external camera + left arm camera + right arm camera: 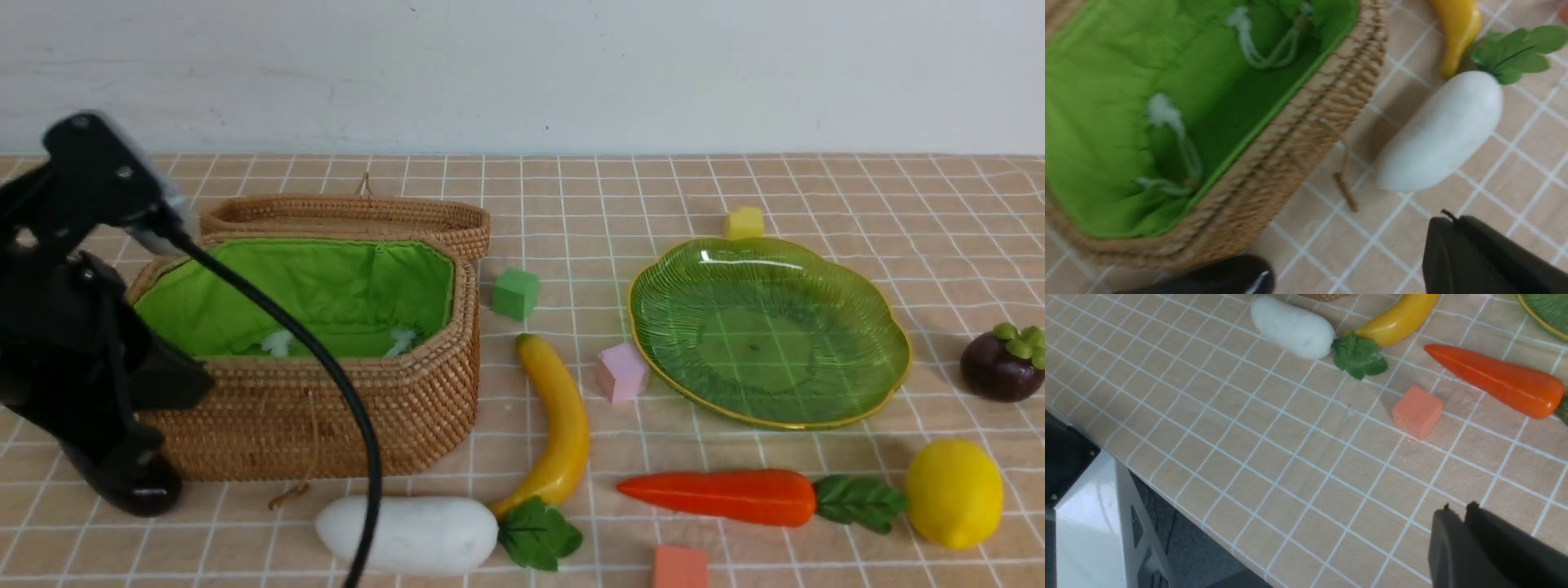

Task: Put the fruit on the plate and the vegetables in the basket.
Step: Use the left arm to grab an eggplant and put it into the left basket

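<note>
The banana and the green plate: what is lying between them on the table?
A small pink cube lies between the banana and the plate, close to the plate's rim. The front view shows it.

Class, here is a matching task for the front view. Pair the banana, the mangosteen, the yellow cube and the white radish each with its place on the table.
Things:
1. banana
2. mangosteen
3. yellow cube
4. radish

Places:
a. just beyond the far rim of the plate
b. in front of the basket, near the table's front edge
c. between the basket and the plate
d. to the right of the plate

Pairs: 1-c, 2-d, 3-a, 4-b
</note>
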